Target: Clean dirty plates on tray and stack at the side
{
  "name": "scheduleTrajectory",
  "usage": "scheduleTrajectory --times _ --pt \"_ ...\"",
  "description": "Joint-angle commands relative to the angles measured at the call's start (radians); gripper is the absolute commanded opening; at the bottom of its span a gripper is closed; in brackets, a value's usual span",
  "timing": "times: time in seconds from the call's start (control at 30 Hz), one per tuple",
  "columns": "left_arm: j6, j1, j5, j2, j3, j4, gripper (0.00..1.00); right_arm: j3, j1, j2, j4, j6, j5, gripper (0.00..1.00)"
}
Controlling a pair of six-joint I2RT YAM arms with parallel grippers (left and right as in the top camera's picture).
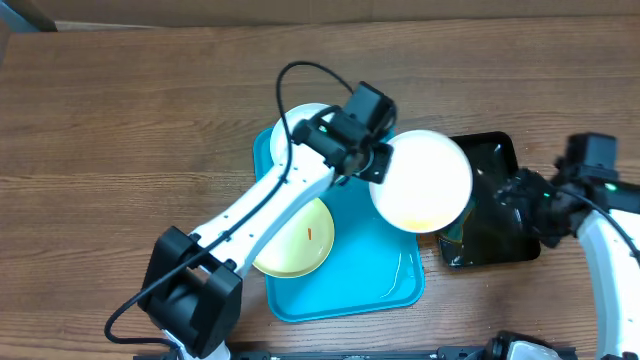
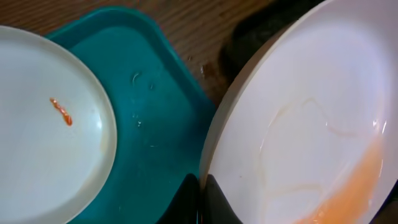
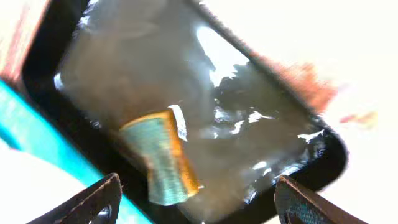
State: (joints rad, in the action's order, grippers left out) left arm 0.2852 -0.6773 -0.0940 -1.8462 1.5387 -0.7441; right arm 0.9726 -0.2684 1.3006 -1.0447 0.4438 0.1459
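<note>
Item 1. Turquoise tray [image 1: 345, 280]: set on the wooden table [image 1: 120, 120], long side running away from the arms.

Item 2. Yellow-green plate [image 1: 290, 245]: laid flat on the tray's left side, partly covered by the left arm. One short orange streak [image 2: 61, 112] is seen on its face.

Item 3. Second white plate [image 1: 300, 122]: placed at the tray's far left corner, largely hidden beneath the arm.

Item 4. Held white plate [image 1: 422, 180]: lifted and tilted, overhanging the tray's right edge and the far left corner of the black tray [image 1: 495, 160]. An orange smear [image 2: 348, 186] is pooled at its lower side, with faint wet rings above it.

Item 5. Left gripper [image 1: 372, 160]: clamped on the rim of the held white plate, fingers [image 2: 208, 202] pinched at its edge.

Item 6. Black tray: set just right of the turquoise tray and filled with glossy liquid. A yellow-and-green sponge [image 3: 161, 162] is lying in it.

Item 7. Right gripper [image 3: 199, 202]: poised over the black tray, jaws spread wide, nothing between them.
</note>
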Motion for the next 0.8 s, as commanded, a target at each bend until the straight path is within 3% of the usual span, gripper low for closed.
scheduleTrajectory --times 0.0,0.2,0.4,0.77 --pt "0.014 -0.092 0.208 0.004 0.033 0.113 0.04 0.010 -0.082 -0.009 -0.026 -0.008 -0.014 0.81" --pt "-0.024 -0.205 0.579 -0.013 0.033 0.271 0.04 0.009 -0.104 -0.009 -0.040 -0.008 -0.014 0.82" --pt "-0.204 -0.307 0.871 -0.013 0.033 0.389 0.04 0.009 -0.104 -0.009 -0.040 -0.027 -0.014 0.82" --pt "-0.537 -0.434 1.109 -0.013 0.033 0.574 0.04 0.008 -0.104 -0.009 -0.040 -0.031 -0.014 0.82"
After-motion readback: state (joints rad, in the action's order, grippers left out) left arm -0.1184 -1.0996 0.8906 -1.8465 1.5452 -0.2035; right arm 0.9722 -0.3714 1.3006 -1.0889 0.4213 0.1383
